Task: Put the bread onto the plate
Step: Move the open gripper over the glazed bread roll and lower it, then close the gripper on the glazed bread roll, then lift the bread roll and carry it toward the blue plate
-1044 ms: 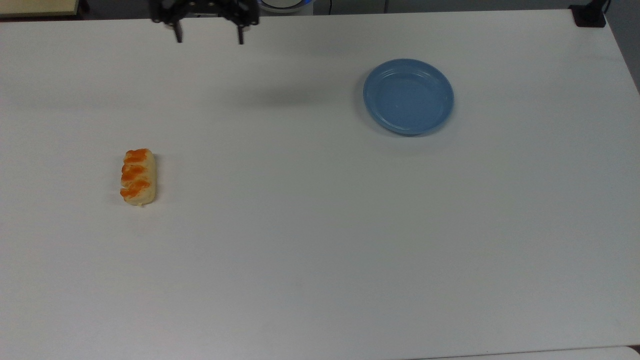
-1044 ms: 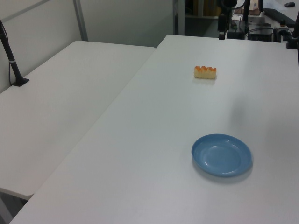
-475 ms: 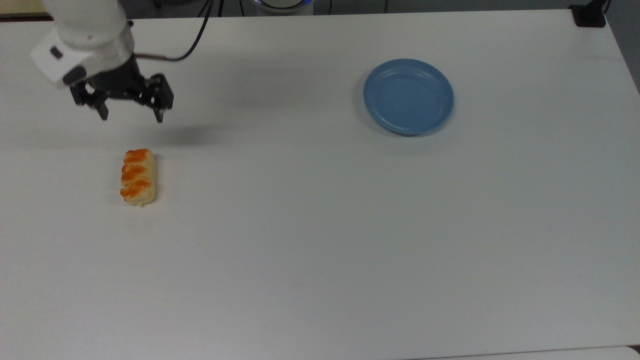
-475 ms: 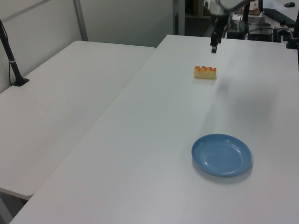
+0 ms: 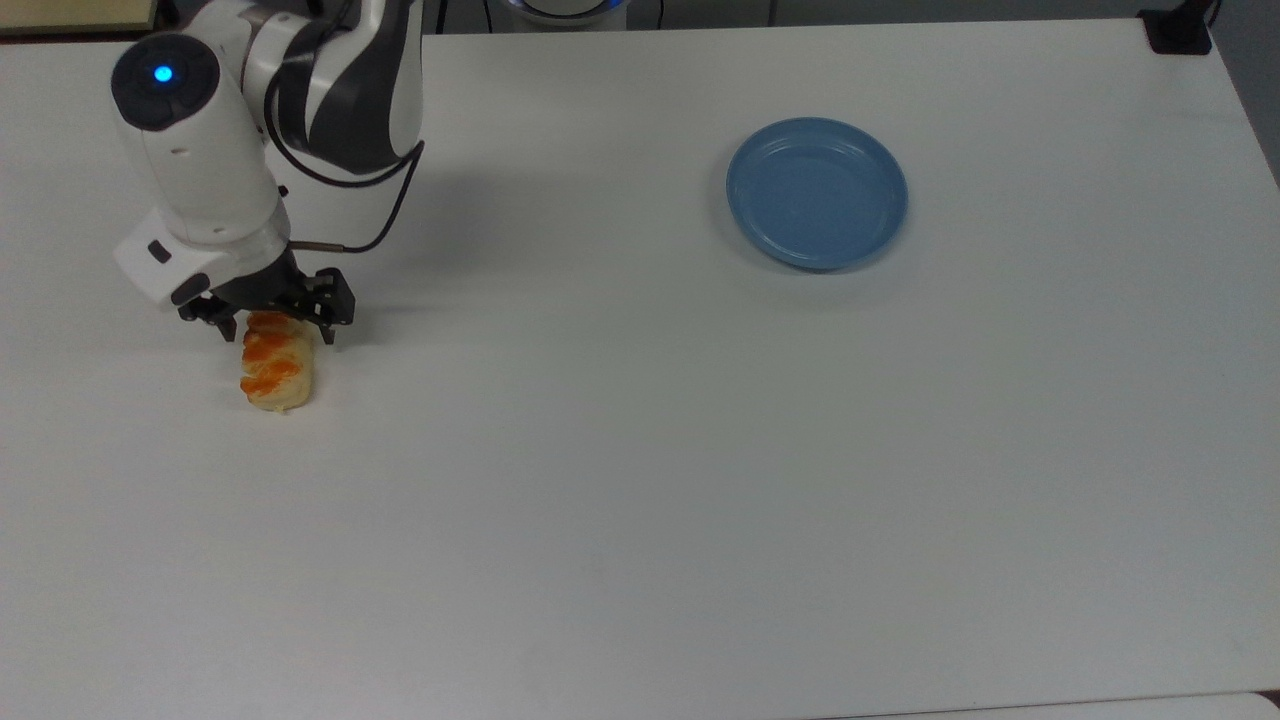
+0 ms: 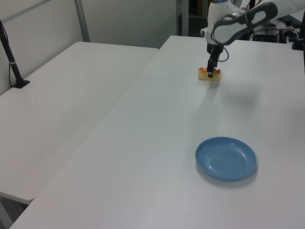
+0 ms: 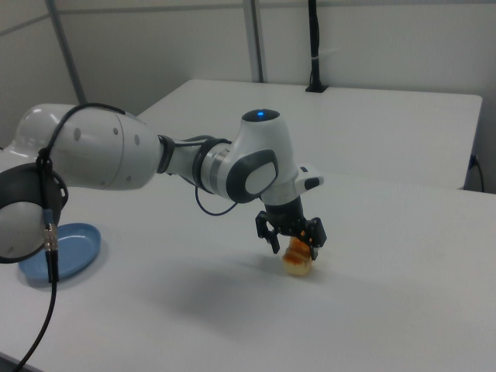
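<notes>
The bread (image 5: 274,375) is a pale bun with orange glazed patches, lying on the white table at the top view's left. My gripper (image 5: 278,333) is open and lowered over the bread's far end, one finger on each side of it. From the side, the fingers reach down beside the bread's upper part, but do not grip it. In the left view the gripper (image 6: 210,71) partly hides the bread (image 6: 215,75). The blue plate (image 5: 817,192) lies bare at the top view's upper right, far from the bread; it also appears (image 6: 226,158) (image 7: 58,248).
A black clamp (image 5: 1175,30) sits on the table's corner at the top view's upper right. A second white table (image 6: 71,95) adjoins at the left view's left, with a black post (image 6: 12,62) on it. The arm's cable (image 5: 340,215) loops above the gripper.
The gripper has come from the table's far edge down toward the bread and now straddles its far end, still open. Bread and plate have not moved.
</notes>
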Controlling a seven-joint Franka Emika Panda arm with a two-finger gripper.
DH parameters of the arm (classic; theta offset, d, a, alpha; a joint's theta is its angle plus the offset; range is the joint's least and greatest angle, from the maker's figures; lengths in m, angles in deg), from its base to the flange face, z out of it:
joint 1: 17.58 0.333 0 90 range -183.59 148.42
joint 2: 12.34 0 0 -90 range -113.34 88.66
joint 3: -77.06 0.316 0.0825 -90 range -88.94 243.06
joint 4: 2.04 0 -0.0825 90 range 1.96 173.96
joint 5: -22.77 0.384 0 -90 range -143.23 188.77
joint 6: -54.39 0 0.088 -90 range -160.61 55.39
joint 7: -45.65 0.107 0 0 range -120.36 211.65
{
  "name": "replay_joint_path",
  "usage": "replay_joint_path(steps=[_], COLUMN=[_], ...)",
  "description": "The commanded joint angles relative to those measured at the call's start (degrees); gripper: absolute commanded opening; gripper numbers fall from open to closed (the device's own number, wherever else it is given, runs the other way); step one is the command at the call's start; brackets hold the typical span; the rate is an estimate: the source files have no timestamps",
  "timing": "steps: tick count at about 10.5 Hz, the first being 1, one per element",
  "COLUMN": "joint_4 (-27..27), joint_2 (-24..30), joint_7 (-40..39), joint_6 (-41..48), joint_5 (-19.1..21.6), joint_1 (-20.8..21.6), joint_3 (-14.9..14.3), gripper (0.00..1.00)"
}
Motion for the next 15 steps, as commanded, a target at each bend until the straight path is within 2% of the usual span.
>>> replay_joint_path(steps=[1,3,4,5,8,12,13,15], joint_4=[-0.7,-0.7,-0.6,-0.4,1.3,4.2,6.7,12.3], joint_2=[-1.8,-1.7,-1.4,-0.5,3.5,14.4,16.4,18.7], joint_7=[1.8,3.4,4.3,6.0,12.8,17.1,20.2,27.3], joint_6=[-1.8,-3.4,-3.3,-3.0,-0.6,15.7,16.3,15.7], joint_5=[-0.1,0.3,0.3,0.2,0.1,0.1,-0.3,-1.9], joint_1=[0.1,0.1,0.6,1.5,10.7,23.3,25.7,27.5], joint_3=[0.1,0.4,0.8,1.2,1.4,2.5,4.7,10.6], gripper=[0.91,0.41,0.30,0.30,0.30,0.31,0.31,0.30])
